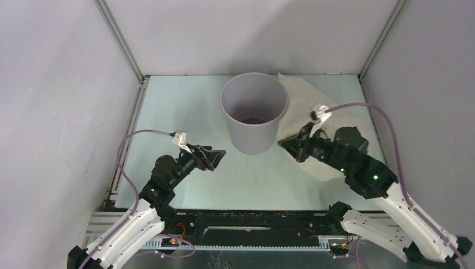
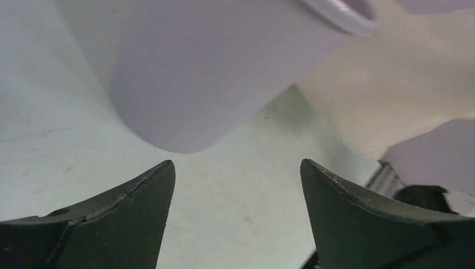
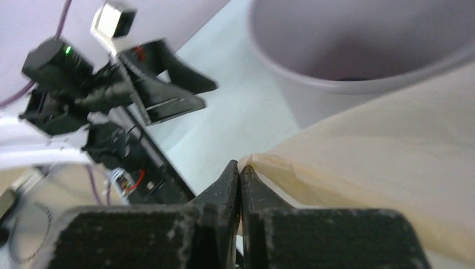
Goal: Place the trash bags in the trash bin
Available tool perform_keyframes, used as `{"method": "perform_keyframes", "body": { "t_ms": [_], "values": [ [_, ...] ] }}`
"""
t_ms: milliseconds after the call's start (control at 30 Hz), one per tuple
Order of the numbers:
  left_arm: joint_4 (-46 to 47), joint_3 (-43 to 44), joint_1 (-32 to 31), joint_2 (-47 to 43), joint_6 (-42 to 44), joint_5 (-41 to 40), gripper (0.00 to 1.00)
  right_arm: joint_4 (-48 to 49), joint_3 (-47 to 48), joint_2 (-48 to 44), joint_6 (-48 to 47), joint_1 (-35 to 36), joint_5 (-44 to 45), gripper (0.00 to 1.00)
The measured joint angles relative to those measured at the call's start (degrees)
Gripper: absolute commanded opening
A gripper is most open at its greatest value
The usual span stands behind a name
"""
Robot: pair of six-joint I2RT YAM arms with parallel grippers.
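Across pale table (image 1: 185,112), found trash bag (image 1: 305,98) held up beside trash bin (image 1: 252,137). Noted right gripper (image 3: 240,168) pinched on bag's edge, left gripper (image 2: 235,165) wide. Judged lifting under way, stuffing undone.

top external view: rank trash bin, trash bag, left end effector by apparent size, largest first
1. trash bin
2. trash bag, partly hidden under the right arm, so unsure against the bin
3. left end effector, clearly smallest
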Motion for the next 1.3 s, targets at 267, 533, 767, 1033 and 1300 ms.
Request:
{"method": "perform_keyframes", "body": {
  "t_ms": [267, 533, 767, 1033, 1300],
  "values": [
    [-2.0, 7.3, -12.3, 0.6, -2.9, -0.9, 0.90, 0.3, 3.8, 12.2, -4.1, 24.3, 14.9, 0.88],
    [-4.9, 15.5, -25.4, 3.3, -0.9, -9.5, 0.91, -5.9, 4.7, 7.4, -3.0, 26.8, 30.1, 0.91],
    [-8.0, 19.3, -39.1, 13.3, 5.1, -25.2, 0.93, -11.3, 5.6, 2.0, 1.2, 26.8, 35.7, 0.91],
    [-15.8, 36.0, -49.0, 29.2, 20.3, -41.4, 0.98, -17.0, 3.3, -3.8, 8.1, 26.7, 45.2, 0.90],
    [-18.7, 50.7, -57.3, 51.9, 39.8, -53.3, 1.00, -22.4, -0.8, -14.3, 15.8, 26.4, 55.2, 0.86]
  ]
}}
